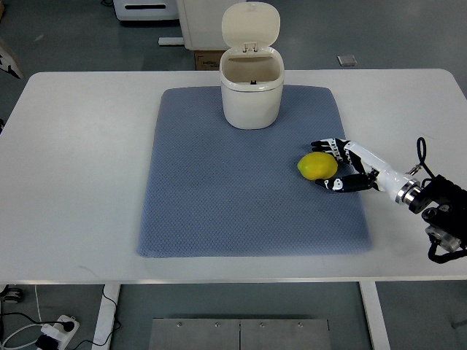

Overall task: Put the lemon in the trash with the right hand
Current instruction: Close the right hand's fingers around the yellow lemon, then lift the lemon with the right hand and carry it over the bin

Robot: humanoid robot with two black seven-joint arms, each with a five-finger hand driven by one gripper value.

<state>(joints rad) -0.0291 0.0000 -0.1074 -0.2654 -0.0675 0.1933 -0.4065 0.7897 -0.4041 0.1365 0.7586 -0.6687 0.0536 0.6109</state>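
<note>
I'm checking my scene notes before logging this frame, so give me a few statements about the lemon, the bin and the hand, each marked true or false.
1. The trash bin's lid is closed. False: the lid is flipped up and the bin stands open.
2. The lemon lies on the blue mat. True.
3. The right hand is at the lemon, fingers on either side of it. True.
4. The lemon is already inside the bin. False: it sits on the mat, nearer the robot and to the right of the bin.
5. The bin stands on bare table, off the mat. False: it stands on the mat's far edge.
</note>
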